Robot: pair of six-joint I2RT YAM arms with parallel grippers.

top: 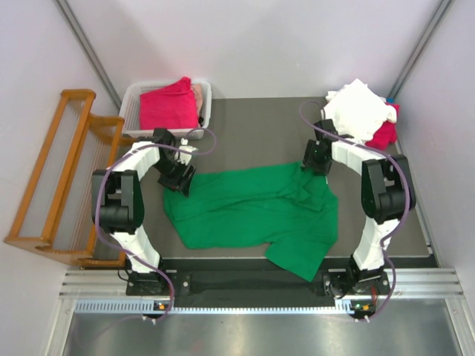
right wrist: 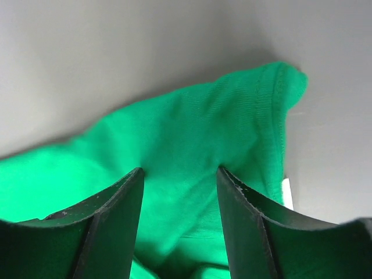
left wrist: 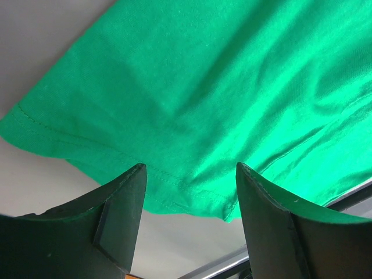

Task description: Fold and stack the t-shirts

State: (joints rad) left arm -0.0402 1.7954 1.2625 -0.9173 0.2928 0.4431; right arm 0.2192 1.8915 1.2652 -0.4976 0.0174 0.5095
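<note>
The green shirt (top: 252, 208) lay spread but rumpled in the middle of the table (top: 245, 126), one sleeve flopping over the near edge and the body running across between the arms. At its far left corner the left claw (left wrist: 190, 168) hung low with its jaws well apart, the stitched hem just beyond the tips and nothing pinched. At the far right corner the right claw (right wrist: 180, 171) stood about half open over a bunched fold near a seam, cloth showing in the gap, though not clamped as far as could be told. The cloth looked light, limp and thin, so it would likely sag and drag, not slide as a sheet; the doubled hem and the seamed corners seemed the firmest places to pinch, one corner per claw, to keep the edge taut for a fold. Farther back, a crimson shirt (top: 167, 107) filled the basket (top: 132, 100) at the far left, beside the rack (top: 52, 185), and a crumpled white shirt (top: 356, 111) sat on another crimson one (top: 386, 135) at the far right
</note>
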